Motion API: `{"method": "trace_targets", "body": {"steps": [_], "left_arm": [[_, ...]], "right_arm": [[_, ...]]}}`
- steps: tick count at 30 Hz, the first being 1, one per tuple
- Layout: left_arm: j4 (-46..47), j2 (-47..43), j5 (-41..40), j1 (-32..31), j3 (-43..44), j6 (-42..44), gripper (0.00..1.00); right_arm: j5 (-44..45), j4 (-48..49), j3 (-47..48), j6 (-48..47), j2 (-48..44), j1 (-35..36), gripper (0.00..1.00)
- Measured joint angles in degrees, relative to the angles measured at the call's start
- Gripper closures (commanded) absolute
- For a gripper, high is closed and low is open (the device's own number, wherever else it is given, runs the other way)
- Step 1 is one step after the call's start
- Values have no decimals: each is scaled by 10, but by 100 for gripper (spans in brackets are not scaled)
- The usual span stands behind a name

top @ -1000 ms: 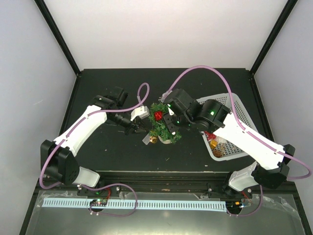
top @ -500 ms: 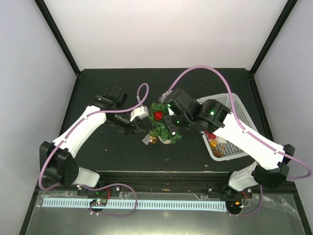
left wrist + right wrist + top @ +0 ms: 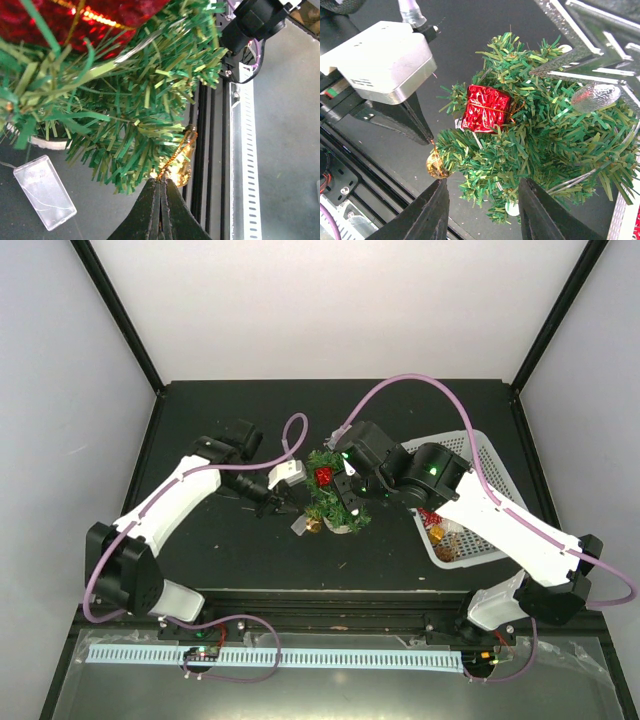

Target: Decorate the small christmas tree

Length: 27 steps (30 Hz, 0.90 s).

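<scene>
The small christmas tree (image 3: 335,502) stands mid-table, bushy green, with a red foil gift box (image 3: 485,107) hung on it and a silver star (image 3: 585,50) at its top. My left gripper (image 3: 160,176) is shut on the gold string of a gold bauble (image 3: 182,167), which hangs against a low branch tip on the tree's left side (image 3: 437,165). My right gripper (image 3: 482,210) hovers over the tree, open, its fingers (image 3: 435,210) straddling the lower branches. The tree's white base (image 3: 512,209) shows between them.
A white mesh basket (image 3: 490,455) at the right holds more ornaments (image 3: 440,535). A clear battery pack (image 3: 45,192) lies on the black table beside the tree's base. The table's front rail (image 3: 240,150) runs close behind the bauble.
My left gripper has edged slightly toward the tree with the bauble's string still pinched. The right arm has not moved.
</scene>
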Motion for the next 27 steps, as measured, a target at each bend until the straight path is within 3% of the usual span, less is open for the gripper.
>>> {"method": "trace_targets", "body": {"steps": [27], "left_arm": [[50, 29, -15, -2, 4, -32, 98]], "right_arm": [[-1, 0, 0, -3, 9, 0, 59]]}}
